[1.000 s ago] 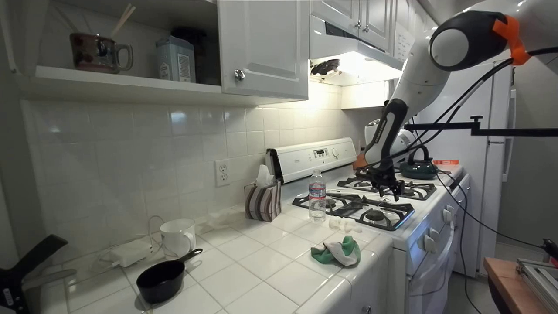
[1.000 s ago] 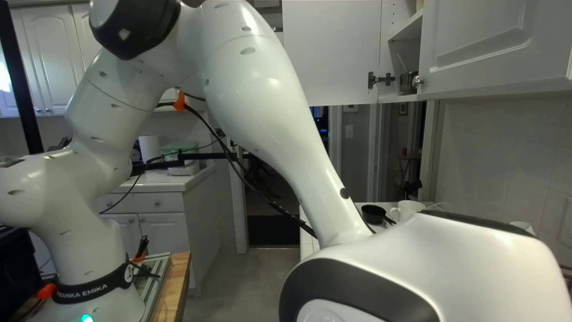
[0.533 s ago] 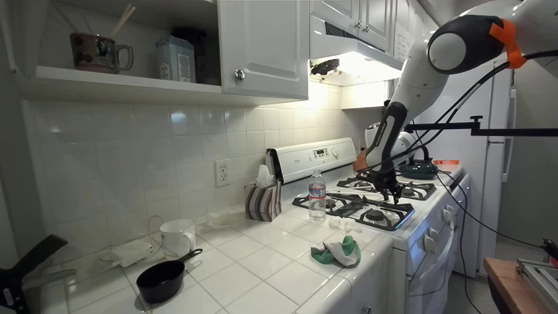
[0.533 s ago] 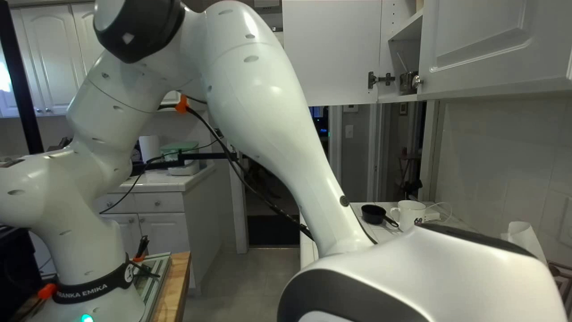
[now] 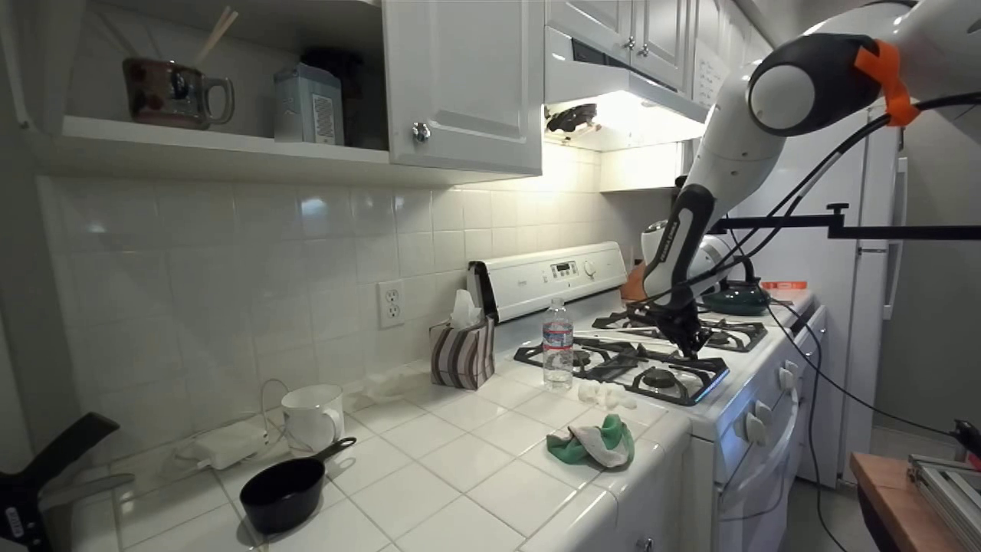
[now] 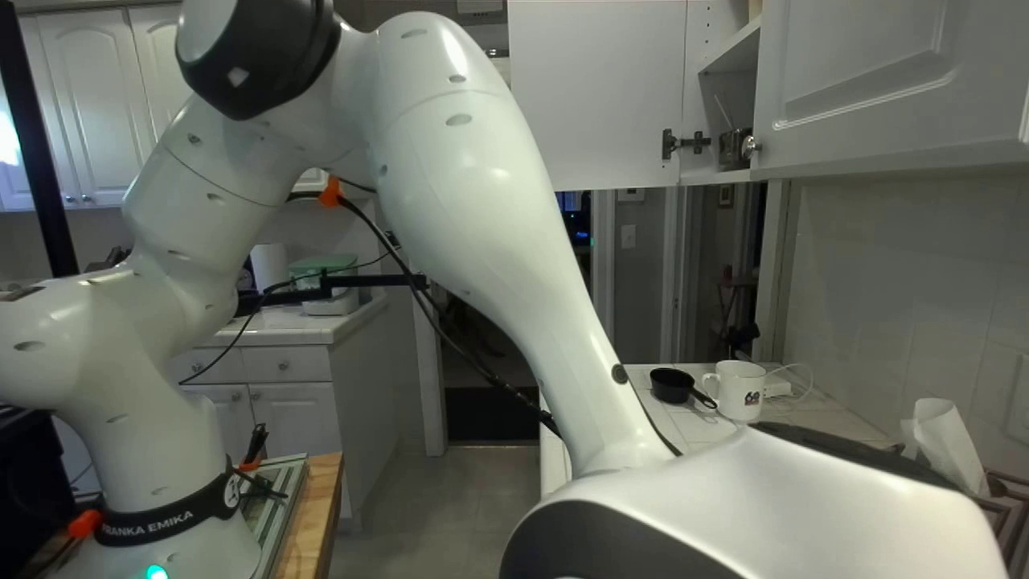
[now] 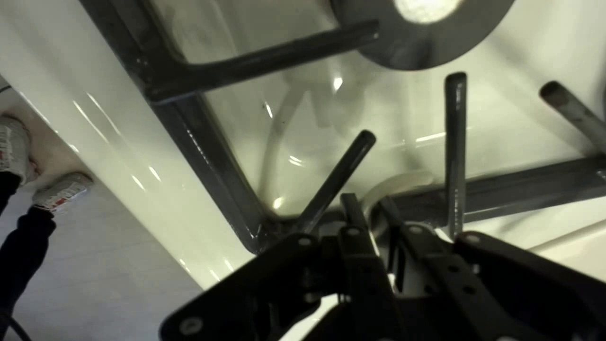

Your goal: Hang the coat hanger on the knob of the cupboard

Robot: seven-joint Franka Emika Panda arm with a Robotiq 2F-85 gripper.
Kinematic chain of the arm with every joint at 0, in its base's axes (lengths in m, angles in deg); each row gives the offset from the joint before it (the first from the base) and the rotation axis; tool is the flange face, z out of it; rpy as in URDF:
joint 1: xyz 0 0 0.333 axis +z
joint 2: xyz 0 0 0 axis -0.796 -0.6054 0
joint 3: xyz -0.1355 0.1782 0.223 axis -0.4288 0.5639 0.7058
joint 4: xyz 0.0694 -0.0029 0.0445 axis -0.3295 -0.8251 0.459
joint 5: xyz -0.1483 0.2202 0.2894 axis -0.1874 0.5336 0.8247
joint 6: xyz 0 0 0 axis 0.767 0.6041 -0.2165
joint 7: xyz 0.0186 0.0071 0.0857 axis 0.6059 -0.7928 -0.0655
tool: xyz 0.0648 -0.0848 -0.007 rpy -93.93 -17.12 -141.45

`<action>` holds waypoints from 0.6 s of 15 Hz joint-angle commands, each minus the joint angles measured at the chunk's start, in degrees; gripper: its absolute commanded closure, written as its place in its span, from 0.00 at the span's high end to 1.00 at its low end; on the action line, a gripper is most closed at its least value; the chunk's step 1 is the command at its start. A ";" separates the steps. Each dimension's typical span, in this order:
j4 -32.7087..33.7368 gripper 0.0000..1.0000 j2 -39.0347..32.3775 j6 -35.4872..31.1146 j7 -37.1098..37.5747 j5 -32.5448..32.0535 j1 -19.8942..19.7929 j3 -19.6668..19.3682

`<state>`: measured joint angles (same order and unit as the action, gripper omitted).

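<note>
Near the stove's front edge, pinching the hanger's hook in the claw: probably light, stiff, best held there.

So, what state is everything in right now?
Coat hanger: at the stove, not hung up.
Gripper: shut or nearly so at the hanger; firm hold unclear.
Cupboard door: closed.
Knob: nothing hung on it.
Other cupboard door: swung open.
Hood light: on.
Bottle: upright.
White mug: upright.
Black saucepan: upright.
Cloth: crumpled.
Tissue box: tissue sticking out.
</note>
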<state>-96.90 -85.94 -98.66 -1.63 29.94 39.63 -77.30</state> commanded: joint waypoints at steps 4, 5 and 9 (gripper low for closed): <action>-0.92 0.03 0.46 -0.15 1.95 0.46 1.50 -1.52; -1.74 0.03 1.45 -0.73 1.98 -0.05 2.18 -2.34; -6.41 0.03 6.46 -4.34 0.26 -3.58 7.58 -8.53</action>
<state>-97.72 -85.05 -99.92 -0.91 29.28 42.99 -81.71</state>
